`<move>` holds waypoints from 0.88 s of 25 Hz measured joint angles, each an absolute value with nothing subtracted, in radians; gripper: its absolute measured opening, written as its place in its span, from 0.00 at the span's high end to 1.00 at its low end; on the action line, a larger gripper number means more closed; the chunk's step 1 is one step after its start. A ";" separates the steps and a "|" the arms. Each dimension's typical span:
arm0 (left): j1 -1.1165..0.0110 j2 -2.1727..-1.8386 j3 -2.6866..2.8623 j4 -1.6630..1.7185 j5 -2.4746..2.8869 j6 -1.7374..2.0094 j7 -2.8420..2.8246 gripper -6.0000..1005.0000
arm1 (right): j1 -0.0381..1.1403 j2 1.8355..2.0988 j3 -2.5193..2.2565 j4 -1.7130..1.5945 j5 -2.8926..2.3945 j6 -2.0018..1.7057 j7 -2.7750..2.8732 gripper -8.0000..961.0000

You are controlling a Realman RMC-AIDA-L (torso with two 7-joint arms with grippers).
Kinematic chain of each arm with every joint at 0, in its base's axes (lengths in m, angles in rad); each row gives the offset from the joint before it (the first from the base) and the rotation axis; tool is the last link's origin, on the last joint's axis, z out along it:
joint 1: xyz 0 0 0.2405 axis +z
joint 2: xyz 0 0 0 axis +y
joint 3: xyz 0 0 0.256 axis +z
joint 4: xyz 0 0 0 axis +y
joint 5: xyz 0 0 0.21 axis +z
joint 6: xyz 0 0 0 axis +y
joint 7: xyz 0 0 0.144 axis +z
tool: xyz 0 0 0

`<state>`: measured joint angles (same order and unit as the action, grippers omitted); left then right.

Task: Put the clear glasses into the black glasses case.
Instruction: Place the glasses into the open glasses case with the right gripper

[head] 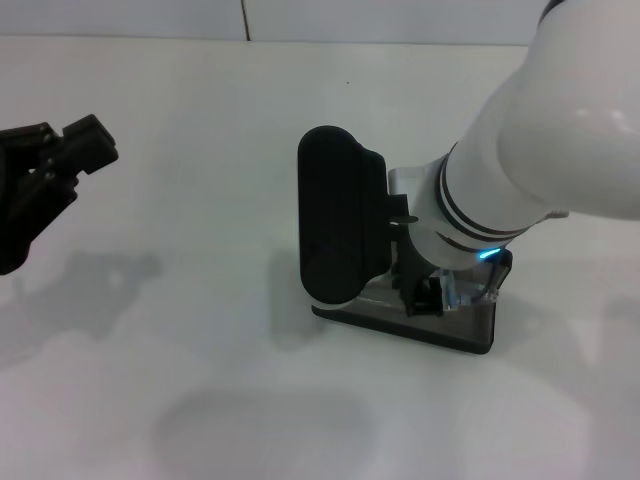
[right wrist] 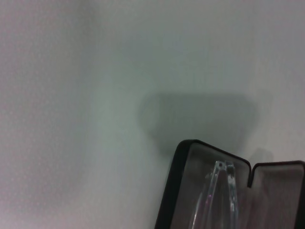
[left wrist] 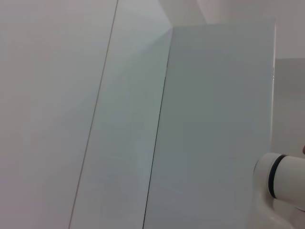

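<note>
The black glasses case (head: 340, 225) is matte black outside, with a grey lining in its open tray; the clear glasses (right wrist: 221, 198) are colourless and see-through against that grey. The white table (head: 180, 120) is plain, unpatterned. The right arm (head: 520, 150) is glossy white with black rings and a small blue light; the left gripper (head: 60, 160) is black

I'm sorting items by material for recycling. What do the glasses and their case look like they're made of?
The clear glasses look like transparent plastic: lining shows straight through them, with thin bright glints along the edges. The black glasses case has a matte black shell, likely plastic or leatherette, without sharp reflections; its inside is dull grey, possibly fabric. The right gripper hangs over it.
</note>
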<state>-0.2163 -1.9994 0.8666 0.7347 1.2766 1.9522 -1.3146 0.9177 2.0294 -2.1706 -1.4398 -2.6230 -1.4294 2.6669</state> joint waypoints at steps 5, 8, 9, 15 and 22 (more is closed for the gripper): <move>-0.216 -1.999 0.867 0.735 1.276 1.952 -1.315 0.93 | 0.918 2.029 -2.171 -1.440 -2.623 -1.429 2.665 0.94; -0.216 -2.000 0.867 0.735 1.276 1.952 -1.315 0.93 | 0.916 2.029 -2.171 -1.440 -2.623 -1.429 2.665 0.94; -0.216 -2.000 0.867 0.735 1.276 1.952 -1.315 0.93 | 0.916 2.029 -2.171 -1.440 -2.623 -1.430 2.665 0.94; -0.216 -2.000 0.867 0.735 1.276 1.953 -1.315 0.93 | 0.914 2.029 -2.171 -1.440 -2.623 -1.431 2.664 0.92; -0.211 -2.000 0.867 0.733 1.276 1.953 -1.315 0.93 | 0.914 2.029 -2.171 -1.442 -2.623 -1.430 2.665 0.88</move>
